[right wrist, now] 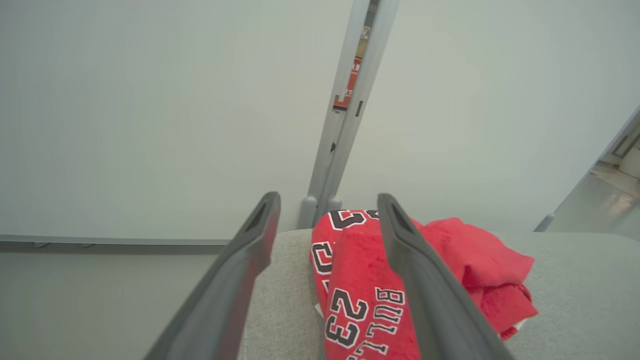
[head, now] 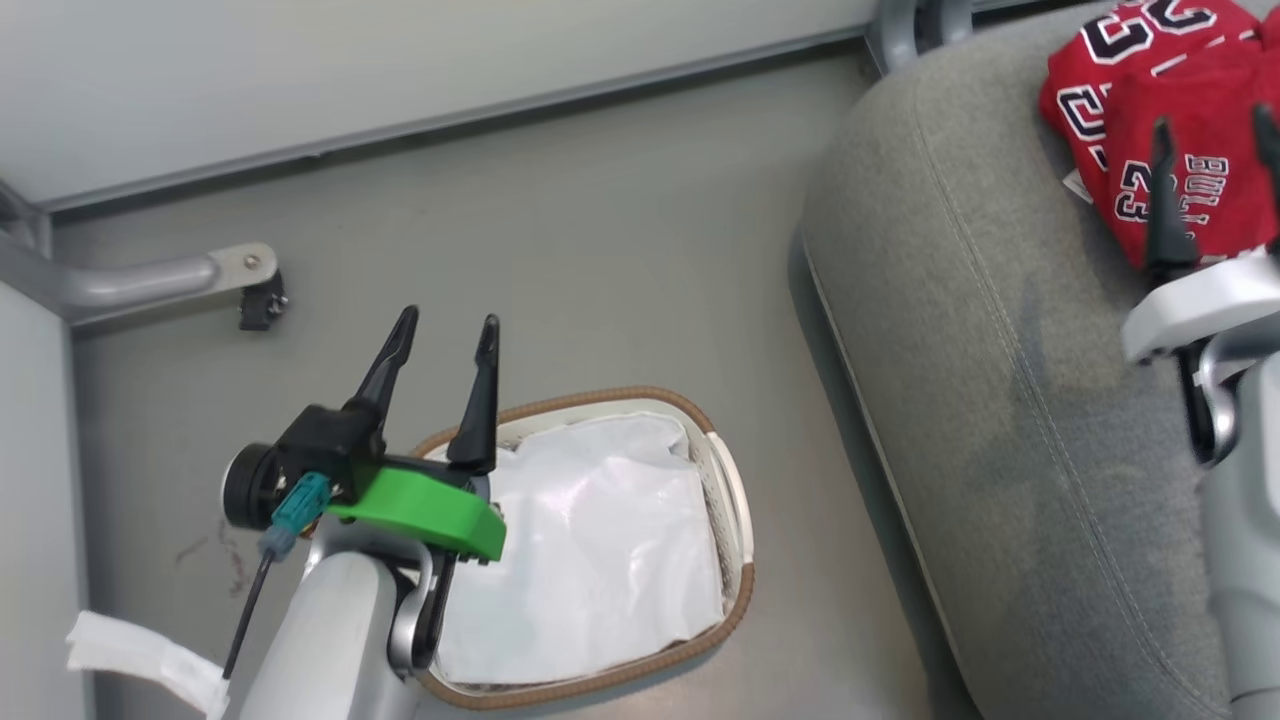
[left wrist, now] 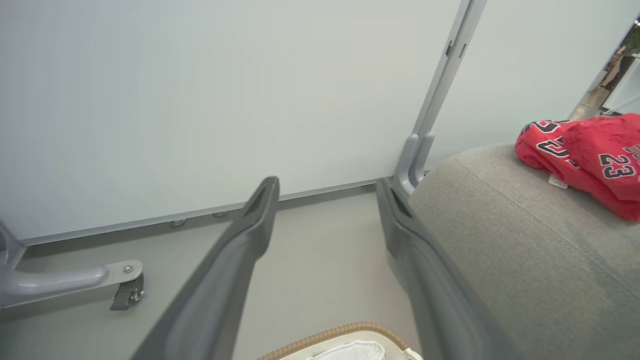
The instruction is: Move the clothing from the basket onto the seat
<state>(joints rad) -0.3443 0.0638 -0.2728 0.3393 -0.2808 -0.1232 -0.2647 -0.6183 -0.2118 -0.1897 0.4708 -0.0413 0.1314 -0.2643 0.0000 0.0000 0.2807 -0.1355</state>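
White liner (head: 590, 560) alone lies in the basket (head: 735, 560), with the left gripper (head: 447, 328) spread empty above its rim. Beyond, on the seat (head: 1000, 350), the right gripper (head: 1214, 125) hangs parted and empty over the near side of the clothing (head: 1110, 80), which is heaped at the cushion's far corner. The risk, I judge, is a withdrawing finger snagging the loose fabric and dragging it off that rounded edge.

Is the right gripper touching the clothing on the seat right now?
Cannot tell. In the right wrist view the open right gripper has one finger crossing the clothing; the head view overlaps them too. Neither shows contact or gap.
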